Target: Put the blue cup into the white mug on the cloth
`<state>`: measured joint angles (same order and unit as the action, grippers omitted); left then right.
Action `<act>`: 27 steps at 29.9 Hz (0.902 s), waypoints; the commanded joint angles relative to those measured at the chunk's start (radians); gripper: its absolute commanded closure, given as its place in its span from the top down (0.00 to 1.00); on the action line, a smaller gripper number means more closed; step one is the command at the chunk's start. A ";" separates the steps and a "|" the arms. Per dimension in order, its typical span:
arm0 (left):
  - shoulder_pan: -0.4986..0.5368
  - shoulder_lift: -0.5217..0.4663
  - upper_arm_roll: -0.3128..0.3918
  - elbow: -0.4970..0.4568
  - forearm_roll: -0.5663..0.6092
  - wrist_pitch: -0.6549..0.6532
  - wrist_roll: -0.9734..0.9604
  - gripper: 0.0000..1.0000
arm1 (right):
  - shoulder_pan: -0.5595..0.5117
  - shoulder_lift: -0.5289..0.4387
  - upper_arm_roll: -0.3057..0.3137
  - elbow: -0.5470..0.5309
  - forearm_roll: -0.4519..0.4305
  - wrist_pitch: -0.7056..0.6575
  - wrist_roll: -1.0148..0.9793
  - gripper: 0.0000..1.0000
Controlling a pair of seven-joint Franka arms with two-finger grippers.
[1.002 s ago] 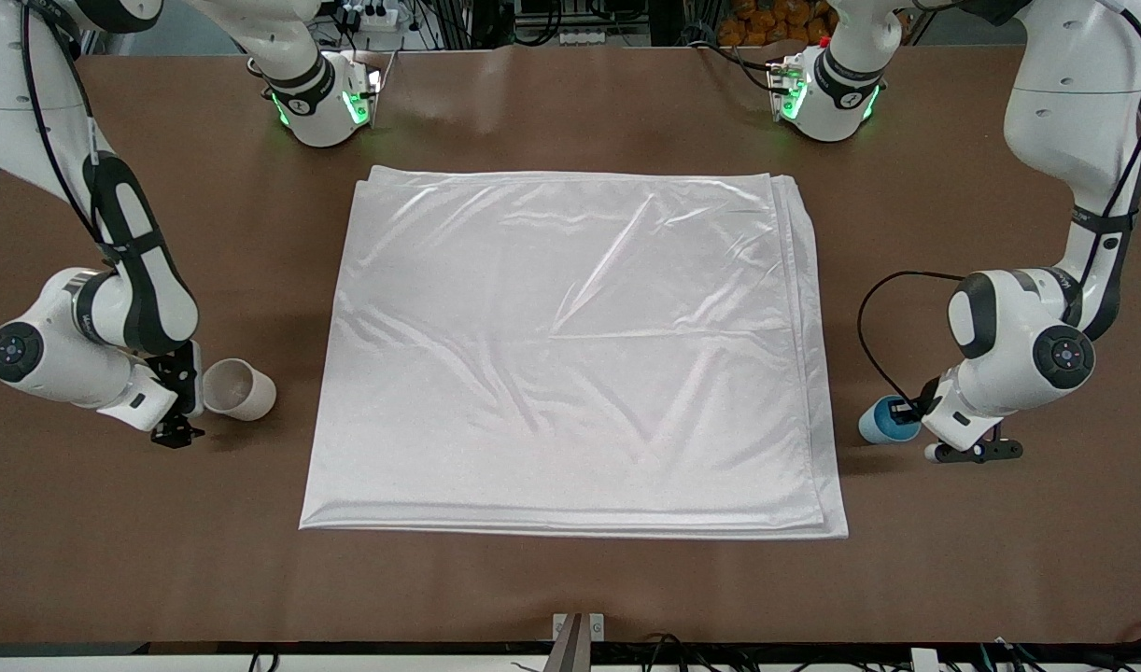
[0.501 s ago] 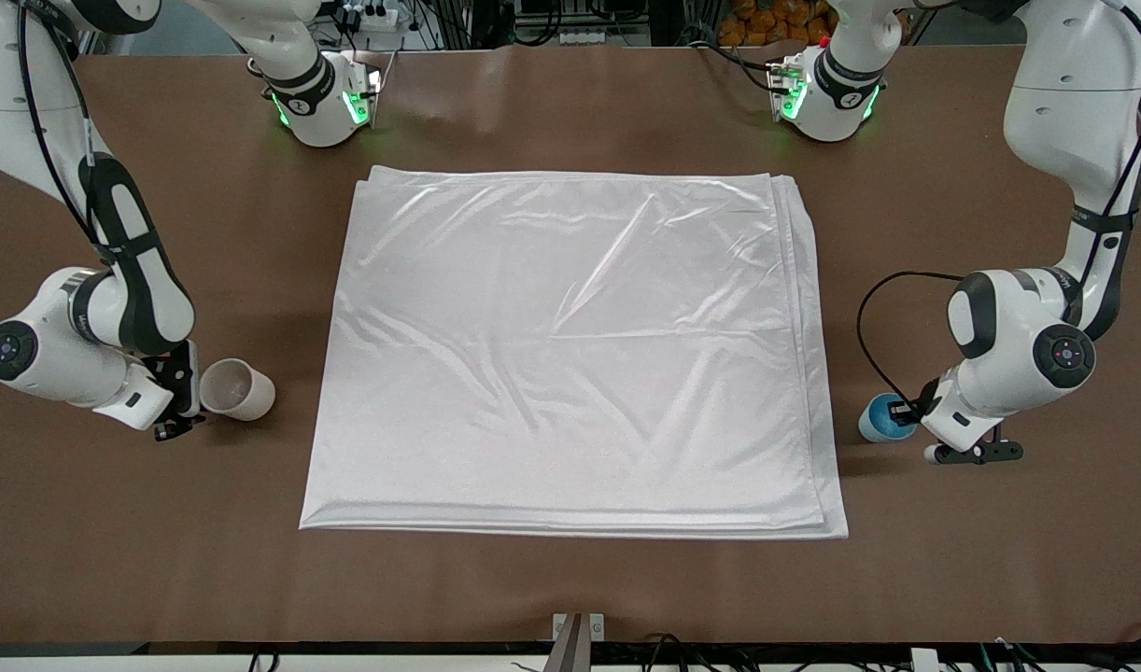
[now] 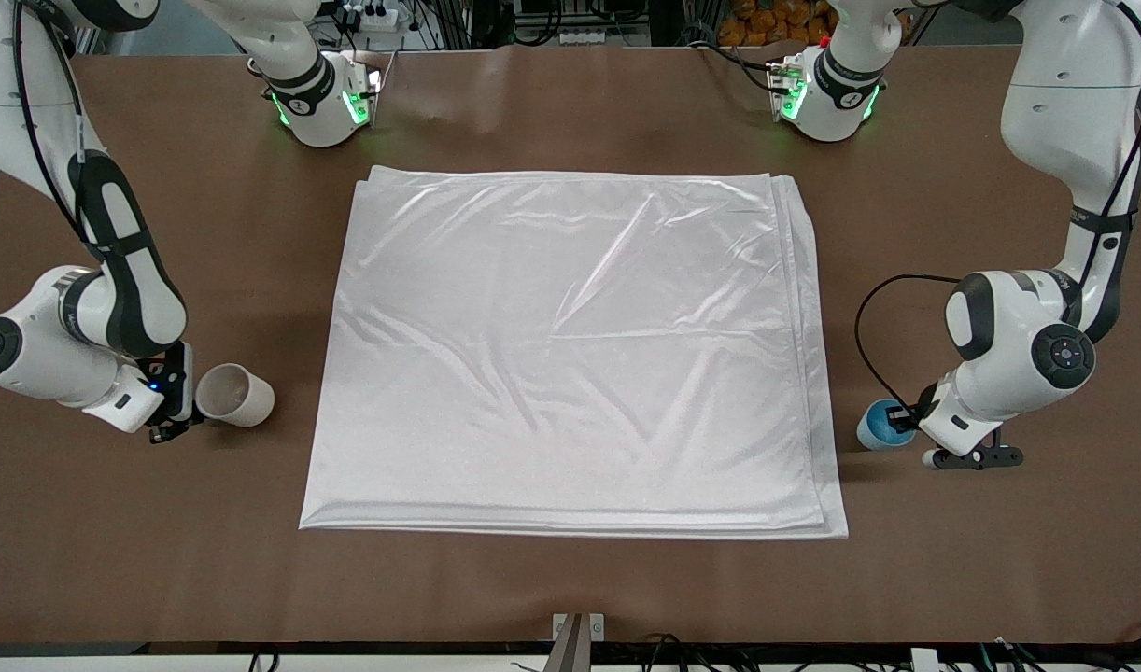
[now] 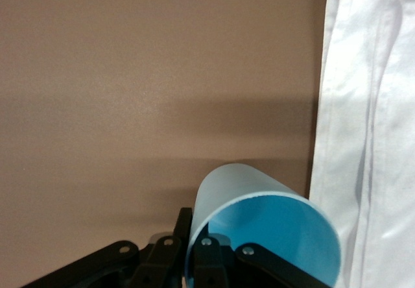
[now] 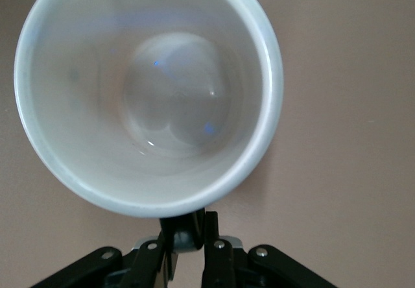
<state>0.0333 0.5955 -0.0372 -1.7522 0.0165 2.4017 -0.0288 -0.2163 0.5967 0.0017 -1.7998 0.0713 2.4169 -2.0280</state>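
The blue cup (image 3: 877, 425) is in my left gripper (image 3: 902, 417), off the cloth (image 3: 570, 345) and just beside its edge at the left arm's end of the table. In my left wrist view the fingers (image 4: 206, 262) pinch the cup's wall (image 4: 259, 226), one inside the rim and one outside, so I am clenched on it. The cup looks tipped rather than upright, and I cannot tell whether it rests on the table (image 3: 570, 588) or hangs just above it.

The white mug (image 3: 234, 395) is off the cloth too, near its edge at the right arm's end, tilted with its mouth turned toward my right gripper (image 3: 171, 411). In the right wrist view my fingers (image 5: 170, 242) close on the mug's rim or handle, so I judge that I grasp it.

I judge the step in hand to be the pickup: both vessels are gripped, neither has reached the cloth. Next I should lift the mug clear, carry it over the cloth and stand it upright there, mouth up. Only then does the cup go above it, levelled and centred over the opening, since it is only slightly narrower than the mug.
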 commanded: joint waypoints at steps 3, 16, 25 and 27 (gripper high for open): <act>-0.006 -0.039 0.002 -0.004 0.010 0.002 0.013 0.00 | -0.002 -0.089 0.035 -0.012 0.062 -0.067 -0.014 0.00; -0.023 -0.097 -0.010 0.010 0.014 -0.030 0.018 0.00 | 0.147 -0.183 0.044 -0.018 0.054 -0.182 0.222 0.00; -0.032 -0.120 -0.035 0.060 0.013 -0.104 0.016 0.00 | 0.250 -0.204 0.043 -0.036 0.048 -0.185 0.376 0.00; -0.033 -0.125 -0.043 0.074 0.014 -0.122 0.016 0.00 | 0.281 -0.207 0.041 -0.036 0.047 -0.188 0.420 0.00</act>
<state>0.0037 0.4936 -0.0625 -1.7100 0.0170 2.3359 -0.0239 0.0096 0.4275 0.0507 -1.8039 0.1117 2.2379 -1.6967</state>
